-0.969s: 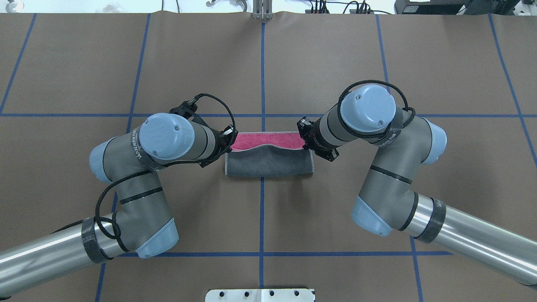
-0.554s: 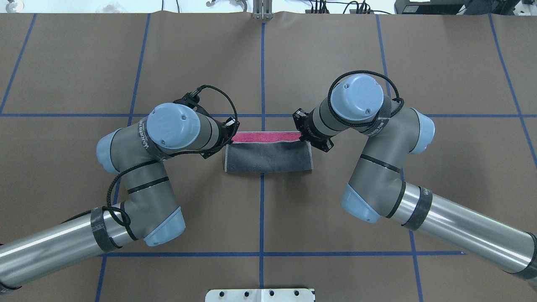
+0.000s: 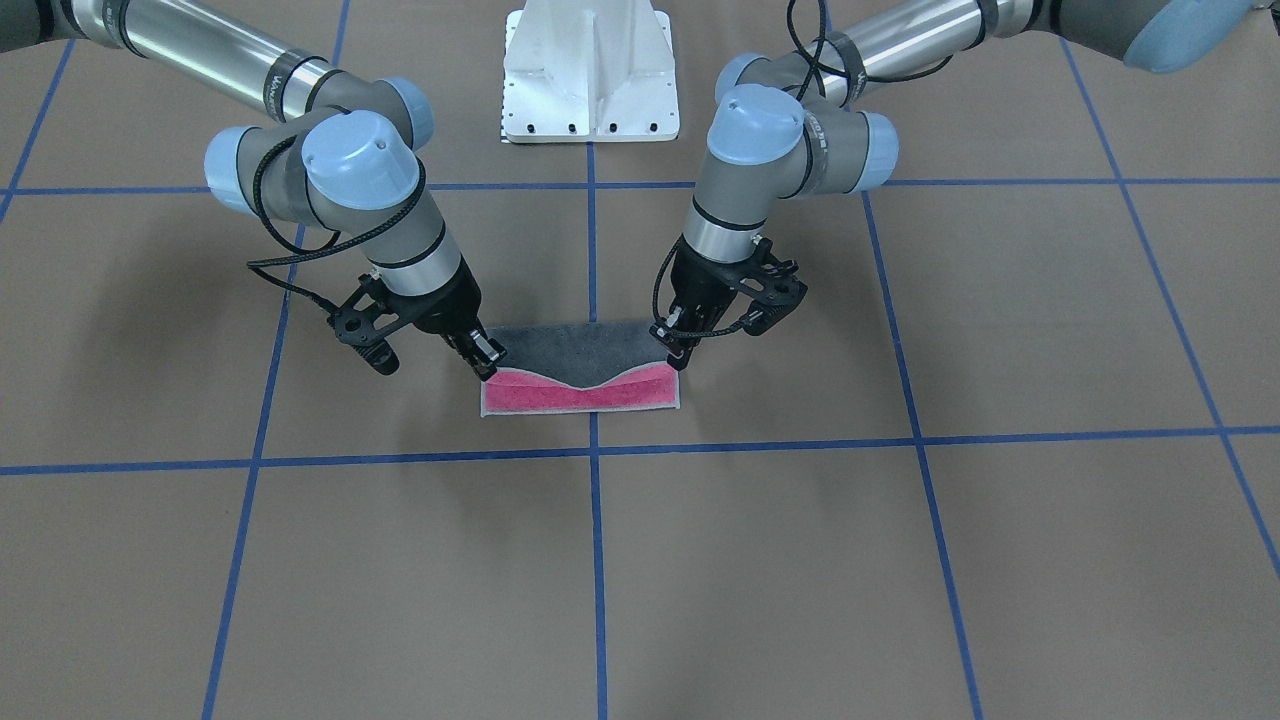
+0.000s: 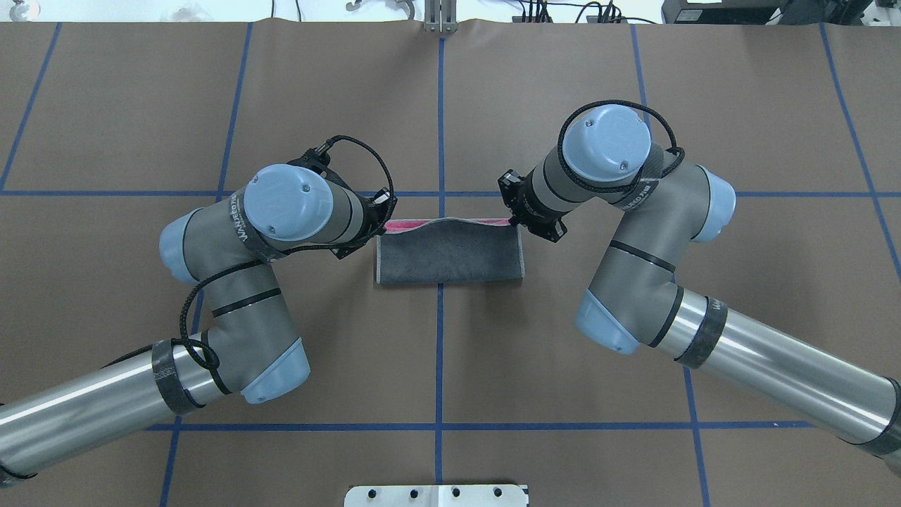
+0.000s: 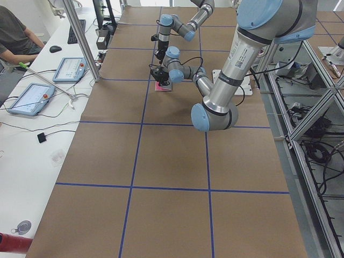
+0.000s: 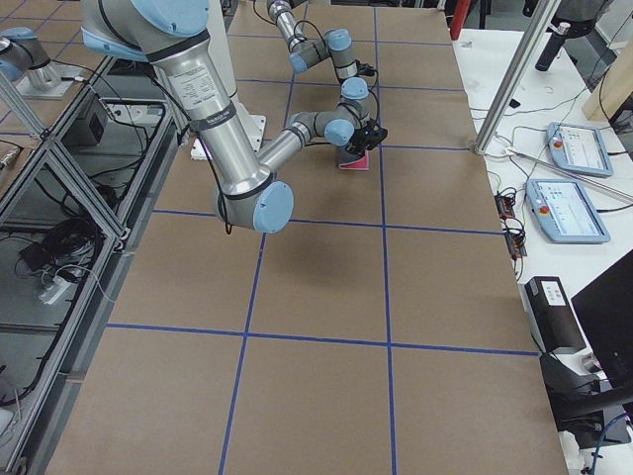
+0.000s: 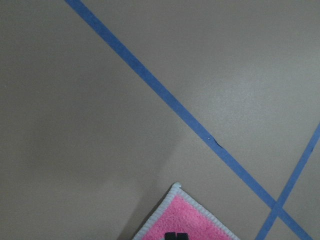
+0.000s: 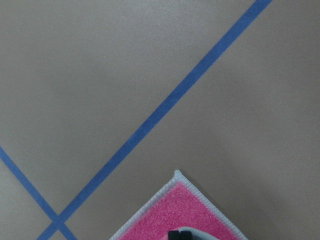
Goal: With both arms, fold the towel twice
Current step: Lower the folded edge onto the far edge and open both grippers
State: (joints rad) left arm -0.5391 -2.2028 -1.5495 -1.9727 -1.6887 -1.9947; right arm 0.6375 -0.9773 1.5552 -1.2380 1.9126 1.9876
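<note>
The towel (image 4: 449,255) lies low at the centre of the table (image 4: 450,105), hemmed in on two sides. The left arm (image 4: 292,204) crowds its left end and the right arm (image 4: 609,148) its right end, and a looped black cable (image 4: 373,151) stands off the left wrist. The left gripper (image 3: 680,358) and right gripper (image 3: 487,362) pinch the far corners of the upper layer, which leaves an open gap between them over the sagging middle. Beyond the towel, flat table stretches to the far edge. On the near side, open surface runs back between the two forearms to the white pedestal (image 3: 590,80).
</note>
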